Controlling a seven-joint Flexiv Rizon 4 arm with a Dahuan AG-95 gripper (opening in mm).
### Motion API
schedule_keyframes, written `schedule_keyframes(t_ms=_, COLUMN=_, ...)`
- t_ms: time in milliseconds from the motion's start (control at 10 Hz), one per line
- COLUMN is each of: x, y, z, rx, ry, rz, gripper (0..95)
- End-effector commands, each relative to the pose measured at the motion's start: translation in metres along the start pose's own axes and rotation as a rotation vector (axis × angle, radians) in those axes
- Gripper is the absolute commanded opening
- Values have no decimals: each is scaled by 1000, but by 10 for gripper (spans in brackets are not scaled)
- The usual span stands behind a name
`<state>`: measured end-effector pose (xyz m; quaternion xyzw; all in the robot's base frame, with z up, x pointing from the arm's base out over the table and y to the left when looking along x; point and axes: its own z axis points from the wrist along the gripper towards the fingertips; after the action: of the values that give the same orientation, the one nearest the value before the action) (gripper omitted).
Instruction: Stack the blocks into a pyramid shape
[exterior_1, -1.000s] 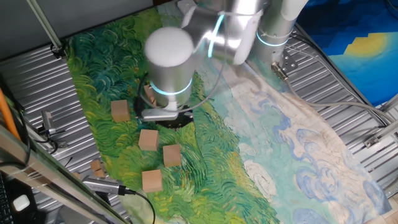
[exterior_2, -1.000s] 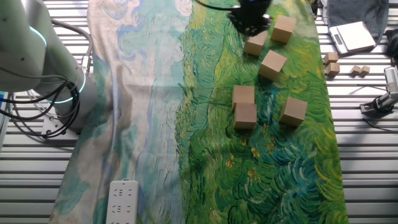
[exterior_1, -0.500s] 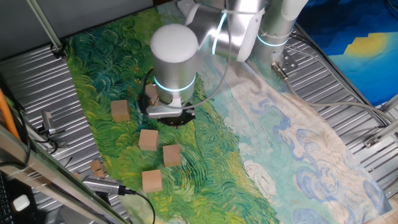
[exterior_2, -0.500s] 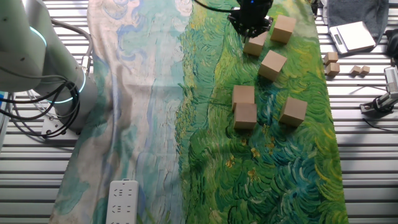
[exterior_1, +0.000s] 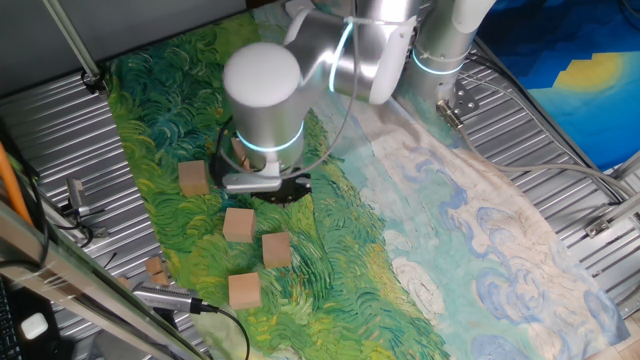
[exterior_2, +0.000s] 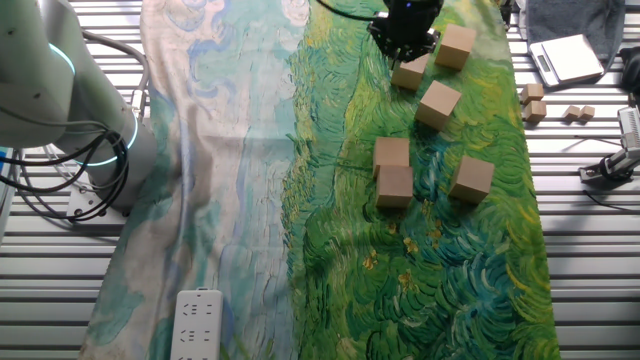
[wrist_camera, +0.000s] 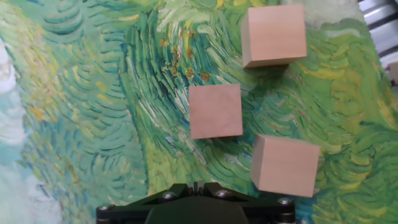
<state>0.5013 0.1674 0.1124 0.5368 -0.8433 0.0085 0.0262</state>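
Several tan wooden blocks lie flat on the green painted cloth, none stacked. In the other fixed view two blocks (exterior_2: 391, 152) (exterior_2: 395, 185) touch side by side, one (exterior_2: 471, 179) lies to their right, and others (exterior_2: 438, 104) (exterior_2: 410, 72) (exterior_2: 456, 46) trail toward the far edge. My gripper (exterior_2: 403, 52) hangs just above the block at the far edge's middle, its jaws together and holding nothing. The hand view shows the gripper (wrist_camera: 196, 185) at the bottom edge, with a block (wrist_camera: 215, 111) straight ahead and two more (wrist_camera: 273, 34) (wrist_camera: 285, 165) to the right. The wrist (exterior_1: 262, 120) hides one block partly.
Small tan scraps (exterior_2: 532, 95) (exterior_2: 575, 113) and a scale (exterior_2: 565, 58) lie on the metal slats right of the cloth. A white power strip (exterior_2: 197, 325) sits on the cloth's near left corner. A cabled clamp (exterior_1: 165, 297) lies by the cloth edge.
The wrist has swung a little back to the left over the same blocks. No block has moved, and the jaws stay together.
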Motion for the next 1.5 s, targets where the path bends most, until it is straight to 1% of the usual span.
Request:
schedule_keyframes(t_ms=100, x=1, y=1, z=0, rx=25, ry=1, rz=10, gripper=0)
schedule_keyframes(t_ms=400, x=1, y=1, z=0, rx=14, ry=-17, rz=1, gripper=0)
schedule_keyframes(t_ms=500, x=1, y=1, z=0, rx=16, ry=-12, rz=-1, gripper=0)
schedule_keyframes(t_ms=900, x=1, y=1, z=0, rx=16, ry=-13, rz=-20, gripper=0)
schedule_keyframes(t_ms=1000, x=2, y=1, z=0, rx=23, ry=-12, rz=-22, gripper=0)
schedule_keyframes(t_ms=1100, x=3, y=-4, z=-1, rx=62, ry=-23, rz=-33, gripper=0)
schedule_keyframes(t_ms=1200, x=4, y=-10, z=-2, rx=68, ry=-24, rz=-48, gripper=0)
schedule_keyframes(t_ms=1300, x=10, y=-30, z=-6, rx=69, ry=-25, rz=-64, gripper=0)
schedule_keyframes(t_ms=1400, x=13, y=-41, z=-9, rx=68, ry=-24, rz=-72, gripper=0)
schedule_keyframes(t_ms=1500, x=12, y=-55, z=-10, rx=71, ry=-13, rz=-75, gripper=0)
